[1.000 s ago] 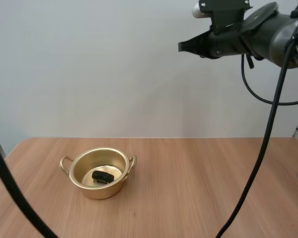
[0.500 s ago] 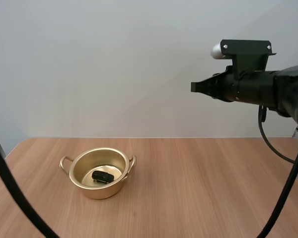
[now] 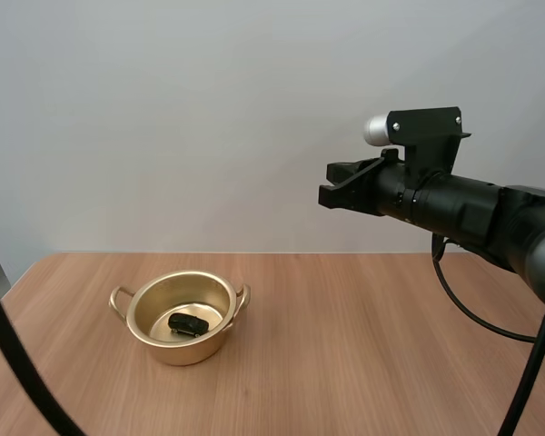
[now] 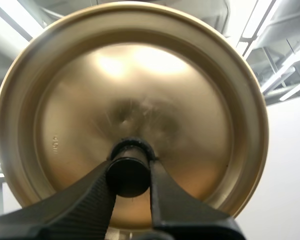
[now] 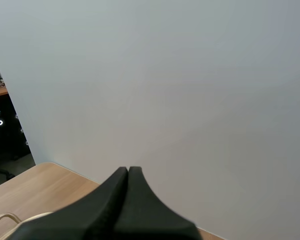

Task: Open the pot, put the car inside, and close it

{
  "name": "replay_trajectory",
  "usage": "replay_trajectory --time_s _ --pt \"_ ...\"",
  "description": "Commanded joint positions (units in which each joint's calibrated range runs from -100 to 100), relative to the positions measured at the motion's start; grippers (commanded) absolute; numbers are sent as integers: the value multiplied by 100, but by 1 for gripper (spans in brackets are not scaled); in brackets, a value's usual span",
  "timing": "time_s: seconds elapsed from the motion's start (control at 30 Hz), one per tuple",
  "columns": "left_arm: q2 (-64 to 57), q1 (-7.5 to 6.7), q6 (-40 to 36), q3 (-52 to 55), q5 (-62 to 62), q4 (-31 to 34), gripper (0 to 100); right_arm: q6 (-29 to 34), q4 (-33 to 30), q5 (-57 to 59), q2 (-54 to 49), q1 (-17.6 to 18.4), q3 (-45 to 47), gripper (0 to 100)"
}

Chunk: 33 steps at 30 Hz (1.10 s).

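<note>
A golden pot point(image 3: 182, 316) stands open on the wooden table point(image 3: 345, 345), left of centre, with a small black toy car point(image 3: 188, 323) lying inside it. My right gripper point(image 3: 329, 186) hangs high above the table, right of the pot, pointing left with its fingers point(image 5: 126, 186) pressed together on nothing. The pot's rim point(image 5: 5, 220) shows well below and to the left of those fingers. My left gripper point(image 4: 132, 175) is shut on the black knob point(image 4: 129, 172) of the golden lid point(image 4: 130, 105), which it holds up, its top side facing the camera.
The table's far edge meets a plain pale wall. Bare wood stretches to the right of the pot and in front of it.
My right arm has come down from the upper right and swung a little left, so the gripper now hangs lower. The pot and the car have not moved.
</note>
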Motion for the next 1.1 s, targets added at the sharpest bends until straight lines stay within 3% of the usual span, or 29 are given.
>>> replay_trajectory --time_s 0.0,0.13,0.3,0.53,0.77,1.07 --pt "83 -1 22 315 1601 0 0 -15 -1966 11 1 3 4 0" --pt "271 -1 202 1271 2435 10 0 43 -2310 11 1 3 4 0" --pt "786 -1 471 2657 2997 60 0 688 -2896 11 1 3 4 0" --pt "1755 -1 697 3858 3039 60 0 720 -3282 -88 1 3 4 0" --pt "2849 -1 832 4158 3422 45 0 965 -3478 -1442 1 3 4 0" --pt "3524 -1 1144 4158 3887 24 0 965 -3478 -1574 1 3 4 0"
